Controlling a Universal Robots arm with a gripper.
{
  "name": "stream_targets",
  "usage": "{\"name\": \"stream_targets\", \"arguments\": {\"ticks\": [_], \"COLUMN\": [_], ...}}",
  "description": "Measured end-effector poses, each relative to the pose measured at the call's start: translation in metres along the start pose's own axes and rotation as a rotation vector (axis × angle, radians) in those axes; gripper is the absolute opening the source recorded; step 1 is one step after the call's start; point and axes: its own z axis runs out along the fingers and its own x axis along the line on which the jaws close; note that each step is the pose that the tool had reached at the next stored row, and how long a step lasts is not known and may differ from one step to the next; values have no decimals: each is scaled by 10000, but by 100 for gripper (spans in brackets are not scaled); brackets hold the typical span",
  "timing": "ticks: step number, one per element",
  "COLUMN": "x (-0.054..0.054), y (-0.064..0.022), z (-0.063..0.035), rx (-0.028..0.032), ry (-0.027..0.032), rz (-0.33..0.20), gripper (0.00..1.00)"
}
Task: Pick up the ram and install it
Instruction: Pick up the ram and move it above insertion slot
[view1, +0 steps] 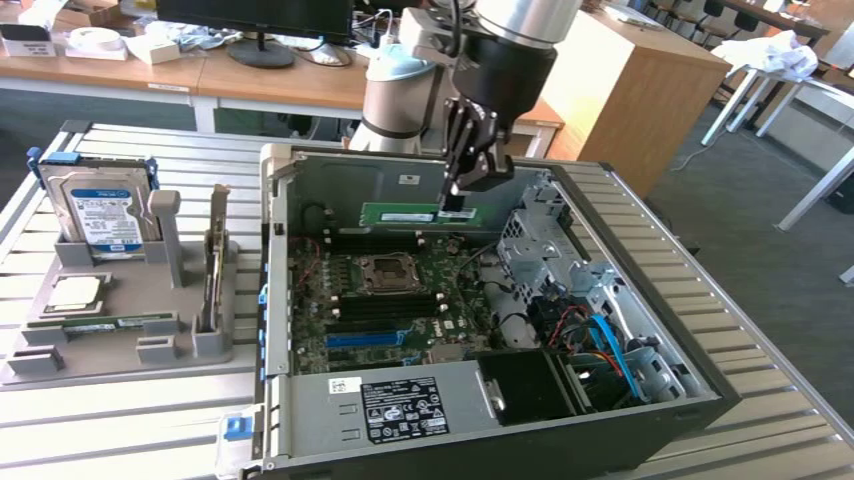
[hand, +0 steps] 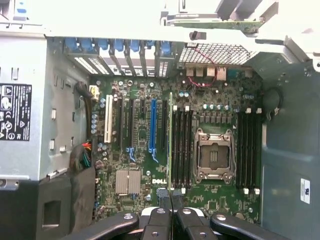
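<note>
Long thin green circuit-board ram stick (view1: 400, 214) hangs over the open grey metal computer case (view1: 627, 300), not seated in any slot. The black fingers (view1: 461, 190) pinch it between its middle and one end, closed narrow on the board. The longer part of the stick juts out toward the exterior view's left.

Its long axis is level and runs parallel to the case's far wall and to the black memory slots (view1: 387, 240) below it. In the wrist view the ram stick (hand: 171, 135) shows edge-on, running straight out from the fingers (hand: 161, 205). There it lines up lengthwise with the bank of memory slots (hand: 182, 145) between the blue expansion slot (hand: 152, 125) and the square silver processor socket (hand: 214, 156). It sits at the bank's blue-slot side.

Height above the slots: cannot tell. My read is that the alignment is close and mostly a straight drop is left.

The case lies on its side on the slatted metal tabletop (view1: 787, 400), toward the tabletop edge at the exterior view's right.
</note>
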Motion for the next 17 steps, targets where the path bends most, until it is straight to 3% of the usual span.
{"name": "stream_targets", "arguments": {"ticks": [17], "x": [-1], "y": [38], "z": [3], "rx": [0], "ry": [0], "rz": [1], "gripper": [11]}}
